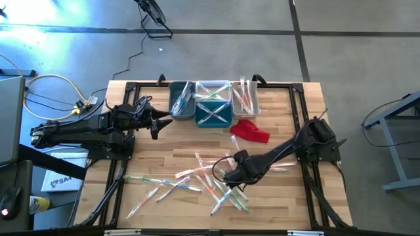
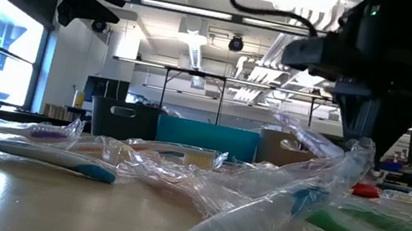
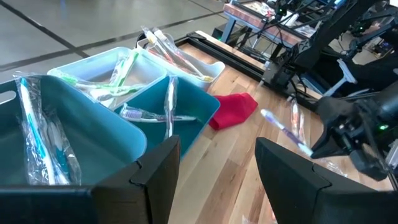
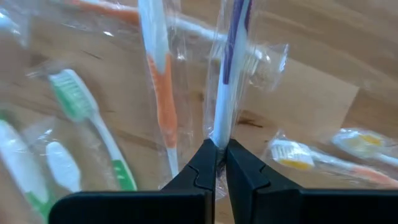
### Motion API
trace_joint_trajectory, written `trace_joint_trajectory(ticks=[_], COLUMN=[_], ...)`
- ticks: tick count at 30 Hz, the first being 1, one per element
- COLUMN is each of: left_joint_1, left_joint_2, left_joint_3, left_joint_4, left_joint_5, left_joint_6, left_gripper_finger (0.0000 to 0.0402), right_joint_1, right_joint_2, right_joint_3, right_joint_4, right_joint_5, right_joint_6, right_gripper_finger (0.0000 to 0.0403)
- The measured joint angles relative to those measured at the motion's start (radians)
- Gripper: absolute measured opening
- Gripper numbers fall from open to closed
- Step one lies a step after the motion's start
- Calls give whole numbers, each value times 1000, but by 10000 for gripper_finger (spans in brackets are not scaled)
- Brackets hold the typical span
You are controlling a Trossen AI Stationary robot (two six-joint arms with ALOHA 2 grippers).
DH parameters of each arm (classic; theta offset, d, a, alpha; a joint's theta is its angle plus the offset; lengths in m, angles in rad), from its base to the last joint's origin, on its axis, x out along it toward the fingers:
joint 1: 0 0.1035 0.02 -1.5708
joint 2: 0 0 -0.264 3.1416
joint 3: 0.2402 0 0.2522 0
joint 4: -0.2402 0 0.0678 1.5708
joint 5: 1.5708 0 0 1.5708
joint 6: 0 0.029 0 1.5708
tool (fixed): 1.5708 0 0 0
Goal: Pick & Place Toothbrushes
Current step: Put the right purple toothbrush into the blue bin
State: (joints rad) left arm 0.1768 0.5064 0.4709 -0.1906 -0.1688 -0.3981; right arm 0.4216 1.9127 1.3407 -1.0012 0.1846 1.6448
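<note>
Some toothbrushes [image 1: 213, 105] already fill the bins [image 1: 182, 111], many remain on the table [image 1: 157, 157]; right gripper [image 4: 216, 149] fingers pinch one, left gripper [image 3: 214, 168] fingers wide.

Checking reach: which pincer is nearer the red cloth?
Right. The right pincer is just below-left of the red cloth; the left pincer hovers farther off, left of the bins.

I count two arms, each with one end effector: the left end effector [image 1: 159, 122] and the right end effector [image 1: 221, 172]. Four bins [image 1: 182, 111] sit just ahead of the left one, each holding a few wrapped toothbrushes. One red cloth [image 1: 250, 131] lies beyond the right one. Around the right one, I count over a dozen loose toothbrushes [image 1: 190, 172]; exact number unclear.
</note>
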Motion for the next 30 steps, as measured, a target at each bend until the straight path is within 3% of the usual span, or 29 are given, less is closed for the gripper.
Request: trace_joint_trajectory(ticks=[7, 21, 30], left_joint_1=[0, 0, 0], left_joint_2=[0, 0, 0], left_joint_3=[0, 0, 0], left_joint_4=[-2, -25, -54], left_joint_5=[0, 0, 0], left_joint_6=[0, 34, 34], left_gripper_finger=[206, 206, 206], right_joint_1=[-23, -84, -90], right_joint_2=[26, 35, 35], right_joint_3=[0, -1, -1], right_joint_4=[13, 28, 28], right_joint_5=[-58, -37, 65], right_joint_6=[-54, -105, -161], right_gripper_finger=[9, 20, 10])
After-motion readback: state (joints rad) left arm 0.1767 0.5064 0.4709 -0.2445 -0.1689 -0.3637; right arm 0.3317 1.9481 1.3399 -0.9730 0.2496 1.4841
